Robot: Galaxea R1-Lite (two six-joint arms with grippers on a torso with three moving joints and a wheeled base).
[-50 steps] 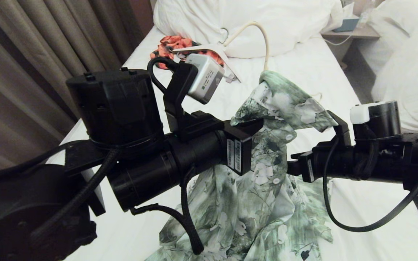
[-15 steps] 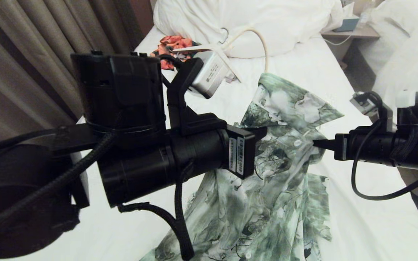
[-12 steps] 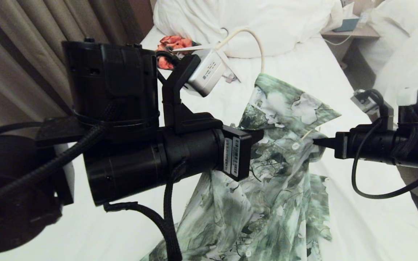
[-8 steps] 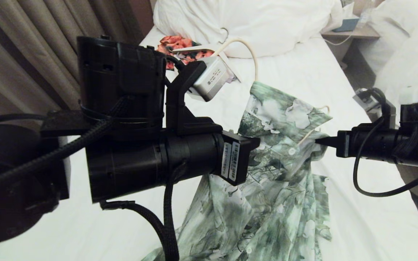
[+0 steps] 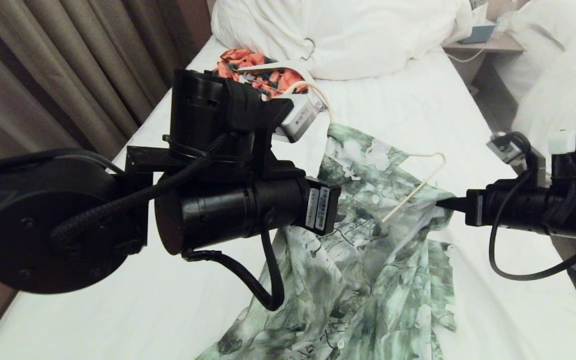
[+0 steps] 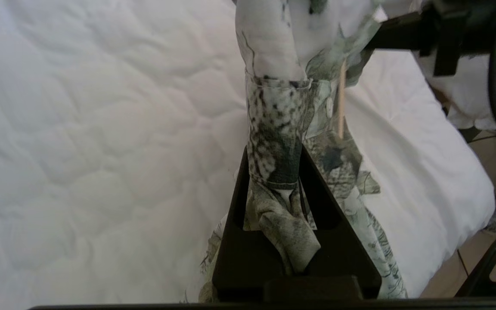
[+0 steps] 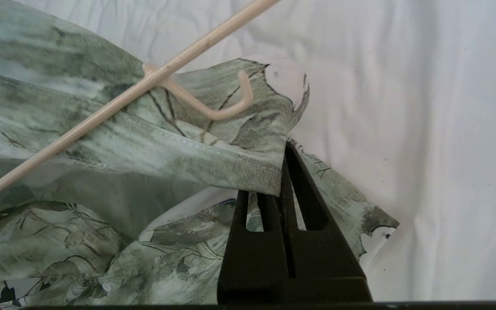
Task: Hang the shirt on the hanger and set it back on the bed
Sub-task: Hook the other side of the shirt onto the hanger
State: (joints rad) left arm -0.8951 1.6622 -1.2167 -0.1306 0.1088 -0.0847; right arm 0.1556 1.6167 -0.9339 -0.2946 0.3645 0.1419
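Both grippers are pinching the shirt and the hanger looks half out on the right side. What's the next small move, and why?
Probably draw the right gripper outward, stretching its pinched shirt edge over the hanger's bare corner. The left gripper is shut on the other side of the shirt, lifted off the bed, while the hanger's right arm lies exposed outside the fabric.

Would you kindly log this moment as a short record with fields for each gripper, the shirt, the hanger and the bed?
left gripper: shut on shirt fabric
right gripper: shut on shirt edge
shirt: held up between both grippers, lower part trailing on bed
hanger: partly inside shirt, one corner sticking out
bed: white sheet beneath
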